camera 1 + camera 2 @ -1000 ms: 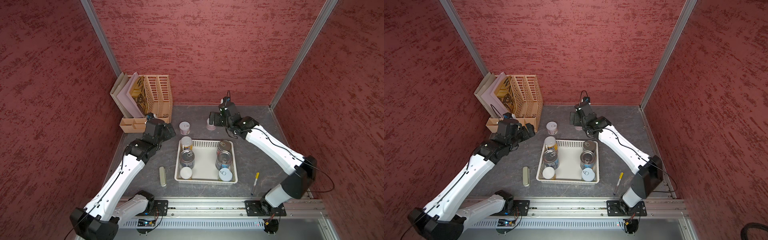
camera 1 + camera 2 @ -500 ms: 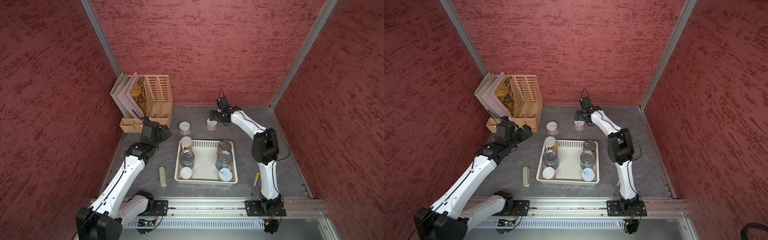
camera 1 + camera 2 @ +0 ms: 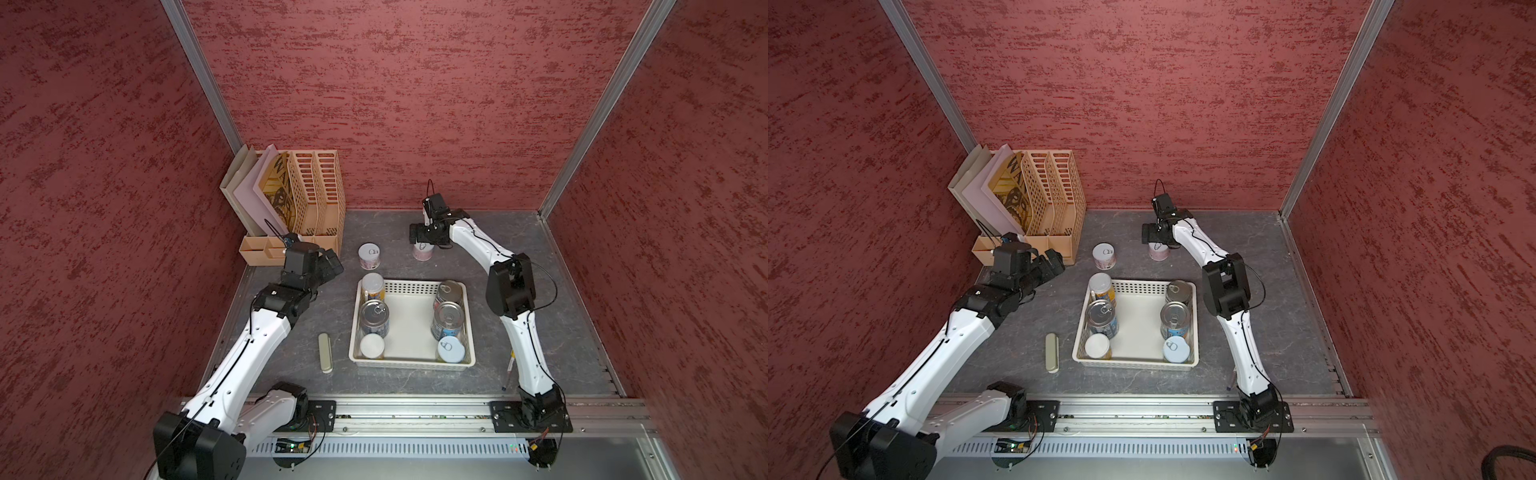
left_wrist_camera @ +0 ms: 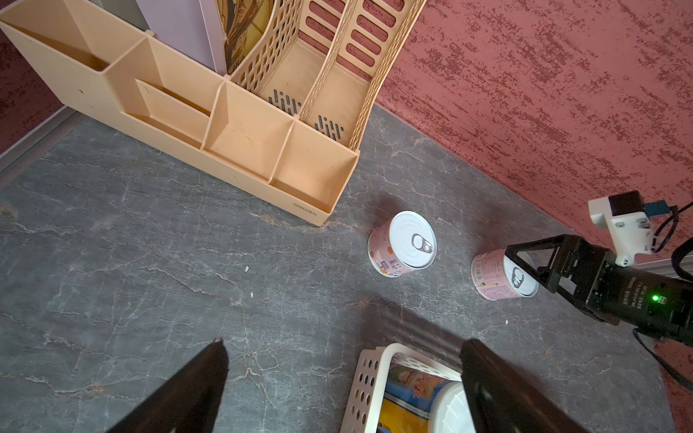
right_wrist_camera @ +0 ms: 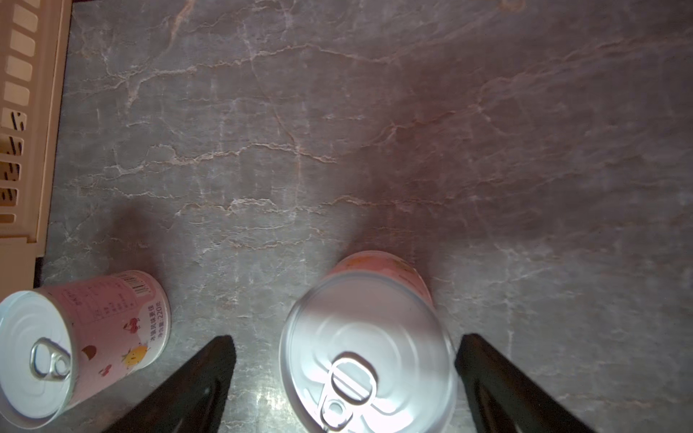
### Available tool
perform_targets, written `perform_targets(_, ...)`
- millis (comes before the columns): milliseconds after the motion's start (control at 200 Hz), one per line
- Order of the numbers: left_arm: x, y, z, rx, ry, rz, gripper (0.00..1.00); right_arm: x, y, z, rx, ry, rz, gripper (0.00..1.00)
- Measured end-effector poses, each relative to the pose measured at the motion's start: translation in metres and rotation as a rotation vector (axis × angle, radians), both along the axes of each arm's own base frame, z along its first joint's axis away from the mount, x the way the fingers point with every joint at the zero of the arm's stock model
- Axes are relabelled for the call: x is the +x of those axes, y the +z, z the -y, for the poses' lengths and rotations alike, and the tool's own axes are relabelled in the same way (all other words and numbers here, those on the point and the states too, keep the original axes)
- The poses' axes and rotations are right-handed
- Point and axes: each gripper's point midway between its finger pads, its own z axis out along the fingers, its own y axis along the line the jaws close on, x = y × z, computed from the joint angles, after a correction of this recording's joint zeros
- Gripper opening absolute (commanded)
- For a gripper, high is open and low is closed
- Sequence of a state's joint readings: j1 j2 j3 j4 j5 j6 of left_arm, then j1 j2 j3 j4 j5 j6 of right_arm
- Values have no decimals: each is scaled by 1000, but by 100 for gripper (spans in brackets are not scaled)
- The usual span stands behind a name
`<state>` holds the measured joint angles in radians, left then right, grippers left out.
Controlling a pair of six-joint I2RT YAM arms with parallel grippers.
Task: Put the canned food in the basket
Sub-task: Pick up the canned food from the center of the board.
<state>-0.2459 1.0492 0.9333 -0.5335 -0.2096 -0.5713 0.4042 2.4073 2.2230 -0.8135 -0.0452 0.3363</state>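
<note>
six cans stand upright in the basket (image 3: 409, 286), three along each side wall: on one side a yellow-orange can (image 3: 372, 284), a blue-labelled can (image 3: 375, 318) and a white-topped tin (image 3: 372, 345), and on the other two metal-topped cans (image 3: 449, 291) (image 3: 448, 319) and a pale-lidded tin (image 3: 450, 349). two pink pull-tab tins are outside it, on the bench (image 3: 573, 332) behind the basket's far wall. one pink tin (image 3: 370, 255) is near the file organizer (image 3: 316, 195), the other pink tin (image 3: 423, 250) sits well apart to its right. nothing lies between these tins and the basket.

a flat beige case (image 3: 325, 352) lies beside the basket's left wall, and a pen (image 3: 509, 370) lies to the right, partly behind the right arm.

the right tool (image 5: 345, 337) is spread wide over the right-hand pink tin, with one of its fingers (image 5: 195, 382) on each side of the lid. a gap shows on one side; on the other i cannot tell whether there is contact. it grips nothing.

the left tool (image 4: 345, 341) is also wide open and empty, above bare bench between the organizer and the basket's far left corner.
</note>
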Motion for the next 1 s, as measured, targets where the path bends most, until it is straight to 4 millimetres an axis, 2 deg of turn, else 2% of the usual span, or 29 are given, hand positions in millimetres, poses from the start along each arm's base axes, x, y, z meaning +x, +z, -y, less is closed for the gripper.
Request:
perform_targets(180,1,-3,1,0,-2,-8,100,2,-6,1,-21,-2,-19,98)
perform_targets(386,1,-5,0,1,-2,-16,100,-6,-28,7,-88,-13,-67,98)
perform_targets(701,1,-5,0,-2,-3,-20,100,-11,-28,3,-174,7,-44,98)
perform_targets(807,1,-5,0,-2,-4,-20,100,-11,-27,1,-182,14,-41,93)
perform_targets(1002,1,-6,1,-5,-7,-20,100,-10,-30,1,-190,24,-41,76)
